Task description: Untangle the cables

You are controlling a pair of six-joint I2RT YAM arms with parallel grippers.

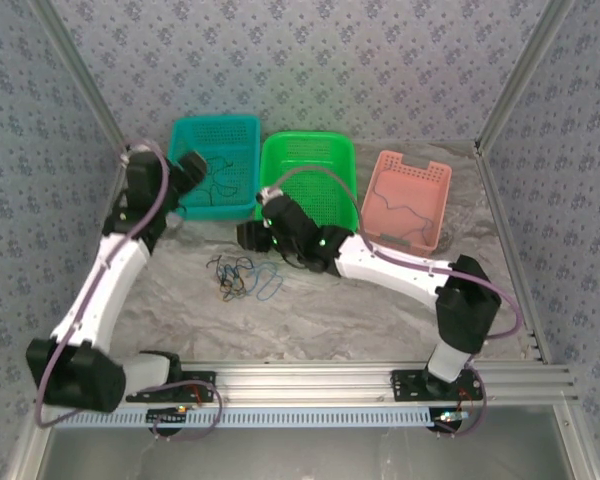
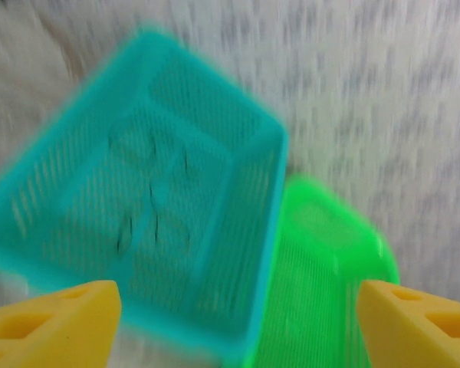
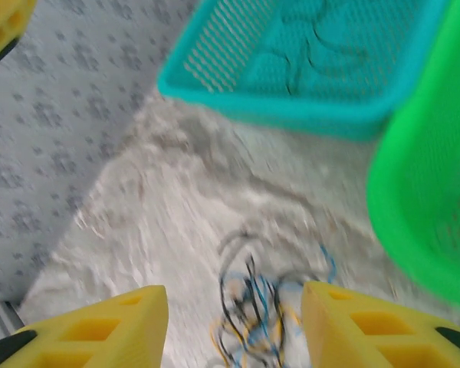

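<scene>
Cables, top view: tangle (image 1: 242,278) on table (image 1: 380,310); one wire (image 1: 216,186) in teal basket (image 1: 217,121), another wire (image 1: 405,215) in pink basket (image 1: 412,160); bulk unsorted.
Left wrist: left gripper (image 2: 239,307) spread, empty, over teal basket.
Right wrist: right gripper (image 3: 234,307) parted, empty, above tangle.

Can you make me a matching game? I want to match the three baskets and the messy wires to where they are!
Things:
1. teal basket
2. green basket
3. pink basket
4. cable tangle

Places, seen from the top camera:
a. on the table, in front of the baskets
b. right end of the row
c. middle of the row
d. left end of the row

Pairs: 1-d, 2-c, 3-b, 4-a
</scene>
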